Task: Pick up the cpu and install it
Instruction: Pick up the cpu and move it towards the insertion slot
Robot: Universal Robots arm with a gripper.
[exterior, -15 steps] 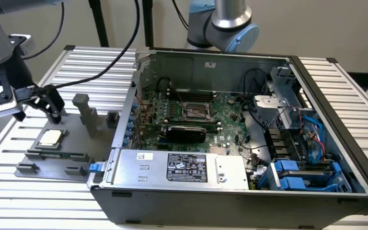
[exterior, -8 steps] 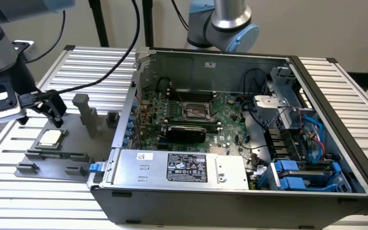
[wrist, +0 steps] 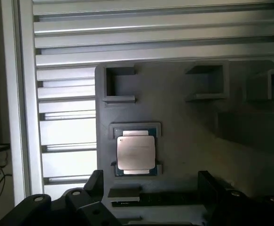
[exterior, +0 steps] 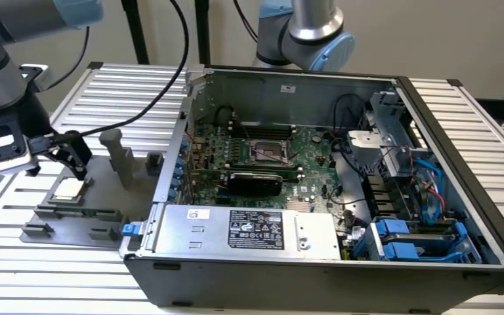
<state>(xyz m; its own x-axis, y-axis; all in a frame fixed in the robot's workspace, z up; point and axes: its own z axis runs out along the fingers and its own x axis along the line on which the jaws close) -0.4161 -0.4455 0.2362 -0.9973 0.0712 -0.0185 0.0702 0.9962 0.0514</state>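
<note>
The cpu (wrist: pixel 136 152) is seen lying flat, metal top up, in its shallow nest on the grey fixture plate (wrist: pixel 188 141), close to the plate's edge at the exterior view's left. The plate is carried on the slatted aluminium surface (exterior: pixel 129 85) beside the open computer case (exterior: pixel 322 262). The gripper (exterior: pixel 57 172) is held just above the chip with jaws wide apart and nothing between them. Trouble is judged likeliest from a skewed approach: the nest's raised corners could be struck, or the thin chip pinched unevenly, tilted and dropped. The motherboard socket (exterior: pixel 270 152) could be damaged by a crooked seating.
</note>
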